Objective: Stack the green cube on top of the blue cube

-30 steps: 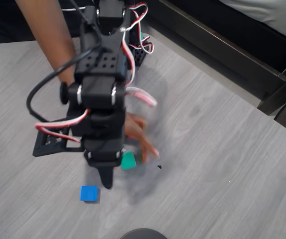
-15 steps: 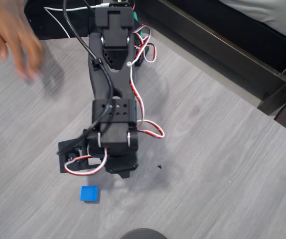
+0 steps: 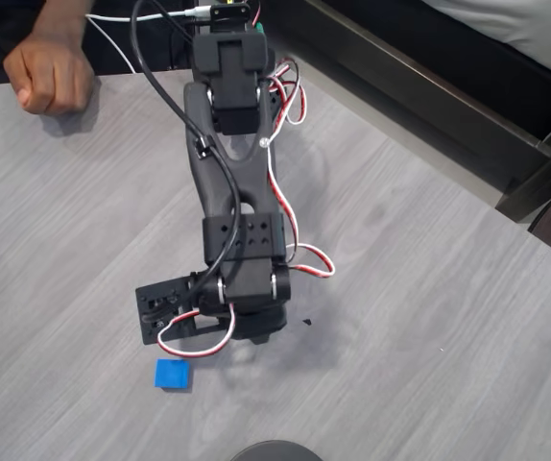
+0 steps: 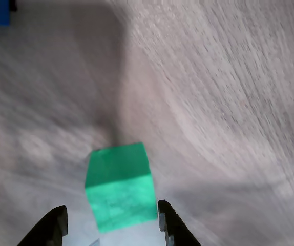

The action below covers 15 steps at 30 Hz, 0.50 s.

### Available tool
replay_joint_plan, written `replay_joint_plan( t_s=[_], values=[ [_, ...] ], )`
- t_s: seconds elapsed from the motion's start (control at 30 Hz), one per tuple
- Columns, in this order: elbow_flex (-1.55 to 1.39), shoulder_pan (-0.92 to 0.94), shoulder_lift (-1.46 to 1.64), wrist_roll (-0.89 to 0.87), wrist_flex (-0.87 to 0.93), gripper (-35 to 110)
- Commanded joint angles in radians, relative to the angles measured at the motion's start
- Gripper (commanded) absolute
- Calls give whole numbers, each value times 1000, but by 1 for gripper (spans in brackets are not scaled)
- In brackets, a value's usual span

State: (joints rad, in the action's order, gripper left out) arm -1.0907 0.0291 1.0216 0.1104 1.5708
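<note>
1. Two cubes are showing – one green cube (image 4: 120, 187) and one blue cube (image 3: 172, 374) – along with one black arm (image 3: 232, 192) and one person's fist (image 3: 50, 75) resting on the far left corner of the surface (image 3: 429, 317).
2. In the wrist view the green cube is sitting on the surface between the two dark fingers (image 4: 57, 225), reaching just ahead of their tips; its right side is right against the right tip, with a narrow gap only at the left one.
3. The fingers are partly open and released, gripping nothing.
4. Both cubes are looking plain and matte with sharp edges; the green one is turned slightly, showing its top face and one brighter side face.
5. The surface is showing a pale grey wood grain, streaked and blurred across the wrist view.
6. The blue cube is appearing in the wrist view as a cut-off corner at the top left edge, well ahead of the fingers and to their left; in the overhead view it is lying whole, just below and left of the arm's lowest part.
7. From overhead the arm's body – black plastic with red and white wires looping off it – is covering the fingers and the green cube.
8. Only the tips of the fingers are entering the wrist view, cropped at the bottom edge.
</note>
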Motion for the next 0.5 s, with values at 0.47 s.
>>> replay_joint_plan(
  t_s=[0.47],
  values=[
    [170,84,-14,-12,6,0]
  ],
)
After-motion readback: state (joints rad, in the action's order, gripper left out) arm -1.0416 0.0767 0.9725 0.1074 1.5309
